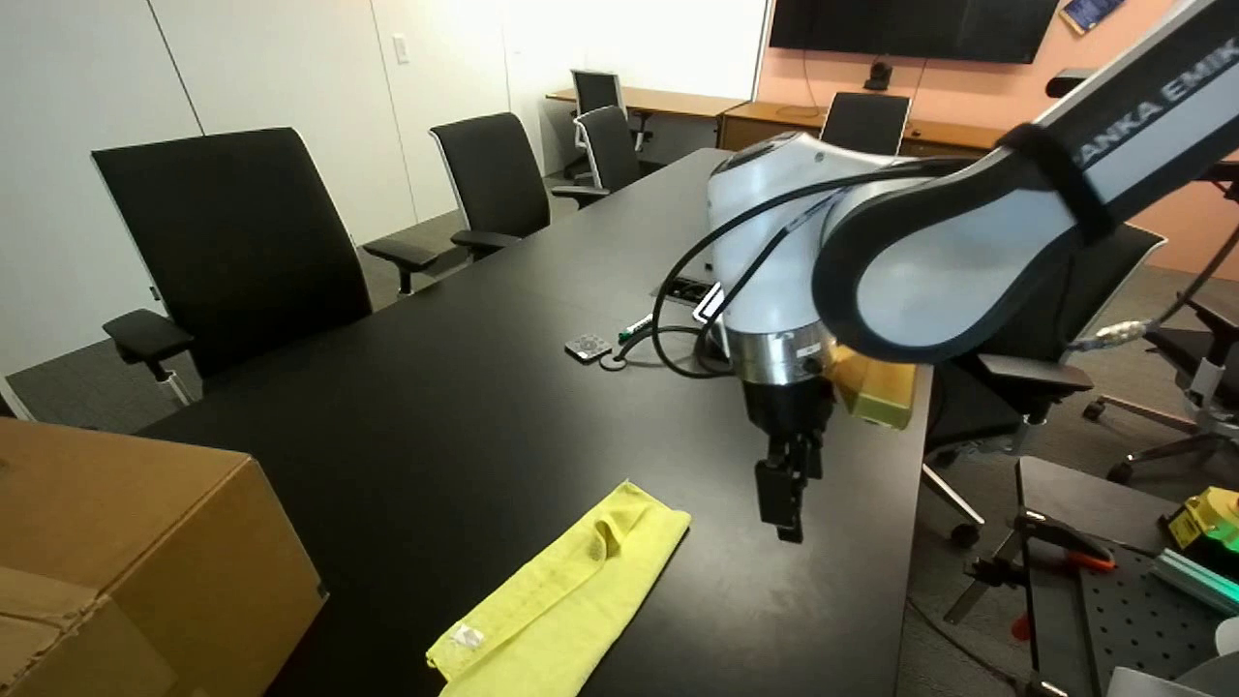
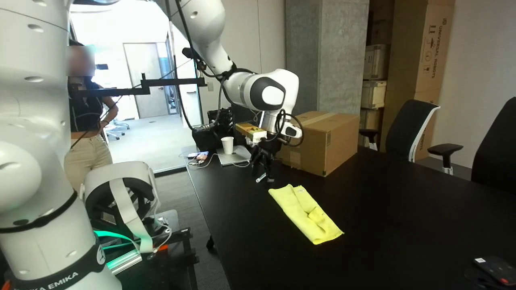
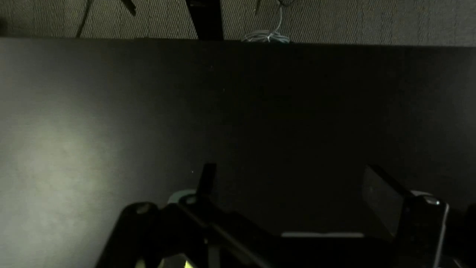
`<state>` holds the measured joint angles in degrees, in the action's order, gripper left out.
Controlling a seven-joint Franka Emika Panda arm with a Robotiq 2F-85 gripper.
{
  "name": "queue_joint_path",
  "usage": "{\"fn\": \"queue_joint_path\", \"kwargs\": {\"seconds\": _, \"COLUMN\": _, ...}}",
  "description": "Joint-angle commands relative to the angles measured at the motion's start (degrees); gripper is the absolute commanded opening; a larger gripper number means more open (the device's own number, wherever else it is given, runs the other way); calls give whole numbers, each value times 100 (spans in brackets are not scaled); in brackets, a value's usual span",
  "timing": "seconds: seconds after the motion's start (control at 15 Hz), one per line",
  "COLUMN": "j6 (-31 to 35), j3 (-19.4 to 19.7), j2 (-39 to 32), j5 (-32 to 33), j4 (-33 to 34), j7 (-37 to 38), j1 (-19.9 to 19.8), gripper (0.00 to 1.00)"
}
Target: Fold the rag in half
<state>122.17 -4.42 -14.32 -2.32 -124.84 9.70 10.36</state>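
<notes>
The yellow-green rag (image 1: 571, 605) lies on the black table as a long strip, with one layer over another and a raised wrinkle near one end. A white tag shows at a corner of the other end. In an exterior view the whole rag (image 2: 304, 215) shows. In the wrist view only a yellow-green sliver (image 3: 187, 265) shows at the bottom edge, mostly hidden by the gripper. My gripper (image 3: 290, 167) is open, with nothing between its wide-apart fingers. In both exterior views the gripper (image 1: 789, 503) (image 2: 263, 174) hangs above the table, beside the rag and apart from it.
A brown cardboard box (image 1: 223, 571) stands on the table, also in an exterior view (image 2: 326, 139). A small dark square item (image 1: 588, 348) and a laptop with a white cup (image 2: 227, 145) sit on the table. The table edge (image 3: 238, 41) crosses the wrist view. Chairs (image 1: 232, 242) line the table.
</notes>
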Motion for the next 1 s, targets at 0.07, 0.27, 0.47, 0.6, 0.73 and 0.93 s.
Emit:
{"fn": "queue_joint_path", "kwargs": {"seconds": 0.07, "j6": -119, "j3": -92, "j2": 1759, "j5": -474, "j4": -1344, "j7": -387, "j1": -267, "gripper": 100}}
{"fn": "queue_joint_path", "kwargs": {"seconds": 0.27, "j6": -24, "j3": 3, "j2": 2706, "j5": -370, "j4": -1929, "j7": -682, "j1": -369, "gripper": 100}}
{"fn": "queue_joint_path", "kwargs": {"seconds": 0.47, "j6": -102, "j3": 225, "j2": 3657, "j5": -288, "j4": -2244, "j7": -1307, "j1": -528, "gripper": 100}}
{"fn": "queue_joint_path", "kwargs": {"seconds": 0.6, "j6": -133, "j3": 169, "j2": 3151, "j5": -303, "j4": -1923, "j7": -1133, "j1": -512, "gripper": 100}}
{"fn": "queue_joint_path", "kwargs": {"seconds": 0.73, "j6": -177, "j3": 338, "j2": 3657, "j5": -298, "j4": -2068, "j7": -1465, "j1": -598, "gripper": 100}}
{"fn": "queue_joint_path", "kwargs": {"seconds": 0.93, "j6": -189, "j3": 384, "j2": 3904, "j5": -296, "j4": -2213, "j7": -1554, "j1": -608, "gripper": 100}}
